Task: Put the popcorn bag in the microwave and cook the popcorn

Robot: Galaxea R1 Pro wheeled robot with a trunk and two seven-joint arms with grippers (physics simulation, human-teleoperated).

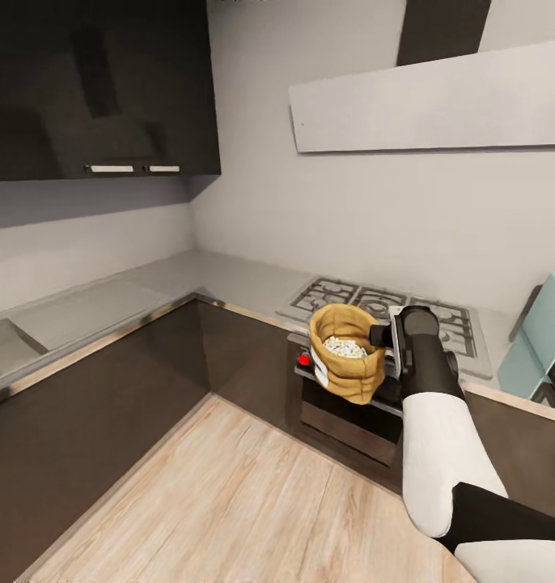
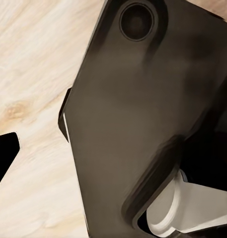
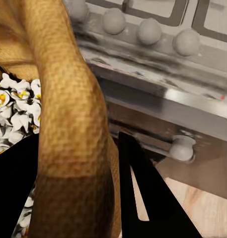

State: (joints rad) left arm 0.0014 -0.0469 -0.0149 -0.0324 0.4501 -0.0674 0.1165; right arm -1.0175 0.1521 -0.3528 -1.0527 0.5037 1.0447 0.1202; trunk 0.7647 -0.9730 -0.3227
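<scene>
My right gripper (image 1: 380,334) was pinching the popcorn bag's (image 1: 349,356) rolled rim, holding it aloft before the oven; I judged the carry underway, needing a rightward swing toward the microwave (image 1: 544,340).

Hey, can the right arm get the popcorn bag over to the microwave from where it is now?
Probably yes: the right claw holds the bag in the air before the stove, and the microwave sits just beyond, nothing between.
</scene>
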